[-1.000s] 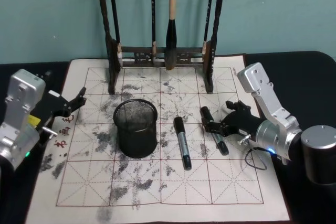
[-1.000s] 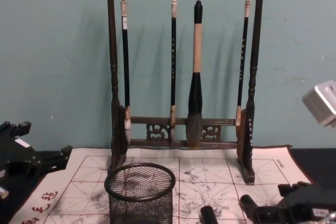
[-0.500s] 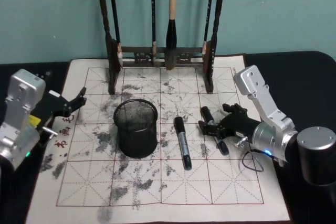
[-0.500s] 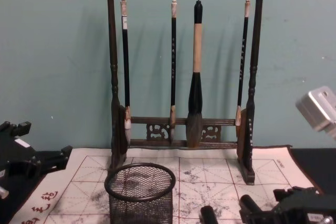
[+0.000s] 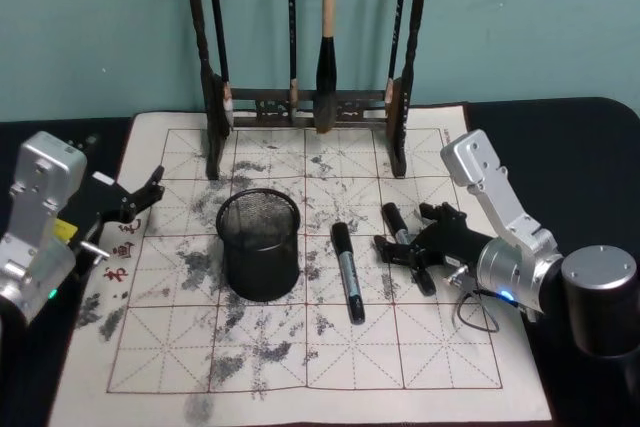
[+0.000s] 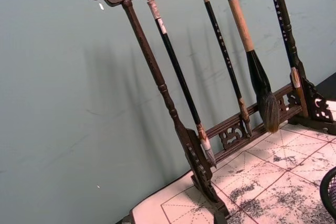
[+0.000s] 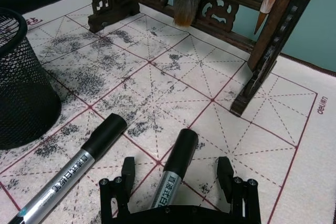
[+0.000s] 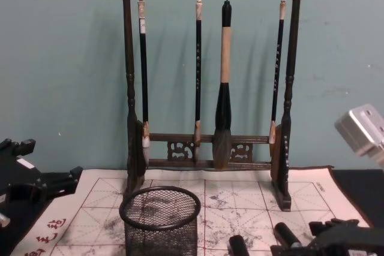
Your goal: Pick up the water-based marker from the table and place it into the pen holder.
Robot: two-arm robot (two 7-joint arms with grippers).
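1. From the head view, we are seeing the right gripper (image 5: pixel 400 229) hanging low over the table (image 5: pixel 450 367). Its fingers are spread and straddling the water-based marker (image 5: pixel 392 215), which is lying flat on the cream mat. A second marker (image 5: pixel 347 272) is lying between that marker and the pen holder (image 5: pixel 260 269). The holder is standing upright near the mat's middle, in front of the brush rack (image 5: pixel 305 103). The left gripper (image 5: pixel 152 190) is idling at the mat's left edge, fingers apart with nothing between them.

2. From the left wrist view, we are looking across the ink-smudged mat at the brush rack (image 6: pixel 157 80), where four brushes (image 6: pixel 247 40) are hanging.

3. From the right wrist view, we are finding the two black fingers (image 7: pixel 127 170) sitting one on each side of the water-based marker (image 7: pixel 176 158), with mat showing in the gap on both sides. The marker's black cap is pointing toward the rack. The second marker (image 7: pixel 86 156) is lying just beside it, with the pen holder (image 7: pixel 21 93) beyond.

4. From the chest view, we are seeing the pen holder (image 8: pixel 159 208) standing before the rack. Both markers' caps are showing at the bottom edge, to its right. The right gripper is lying low at the lower right.
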